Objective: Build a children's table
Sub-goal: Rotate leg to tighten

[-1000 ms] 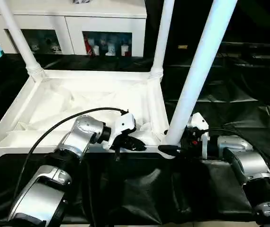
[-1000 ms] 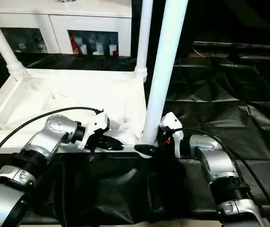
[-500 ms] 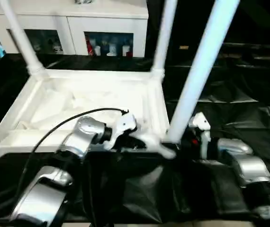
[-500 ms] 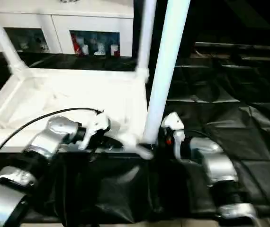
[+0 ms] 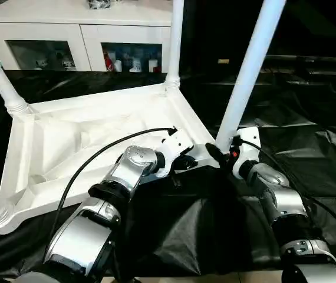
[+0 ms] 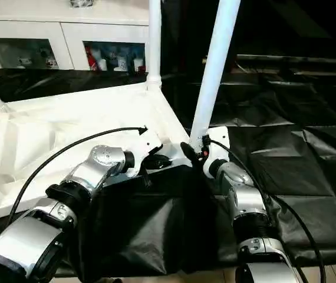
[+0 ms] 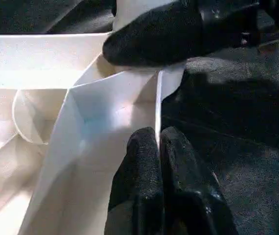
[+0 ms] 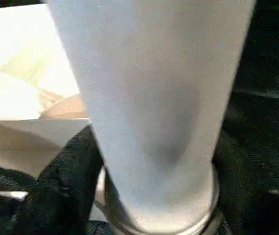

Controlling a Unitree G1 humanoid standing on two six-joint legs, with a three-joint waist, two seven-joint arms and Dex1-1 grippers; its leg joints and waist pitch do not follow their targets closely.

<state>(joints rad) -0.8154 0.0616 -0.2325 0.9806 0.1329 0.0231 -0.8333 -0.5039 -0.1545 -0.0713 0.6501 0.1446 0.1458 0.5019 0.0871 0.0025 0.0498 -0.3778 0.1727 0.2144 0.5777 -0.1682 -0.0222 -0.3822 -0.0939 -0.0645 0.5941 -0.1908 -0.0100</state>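
White plastic, the children's table (image 5: 91, 135) lies upside down on the black-draped surface (image 5: 309, 135), ribbed underside up and legs pointing upward, turned at a slant so that one corner points toward the robot's arms. Both tools meet at that near corner.

In the left wrist view, the left tool (image 7: 160, 147) has its two black fingers pressed together on the thin edge of the tabletop's rim (image 7: 157, 105), pinching it just short of the corner. In the head views this tool (image 5: 183, 162) sits at the near rim, immediately left of the corner socket.

The right tool (image 5: 218, 154) is at the foot of the near leg (image 5: 247, 71), where the leg enters the socket. In the right wrist view its black fingers (image 8: 66, 181) stand on either side of the leg (image 8: 154, 98), spread to the tube's width and around it; contact looks close, but I cannot tell how firmly they press.

The left forearm (image 5: 118, 186) reaches forward and up from the lower left, a black cable (image 5: 91, 165) arching over it. The right forearm (image 5: 277, 200) rises from the lower right, its wrist bent inward toward the leg.

Behind the surface stands a white cabinet (image 5: 79, 23) with glass doors. No writing can be read.
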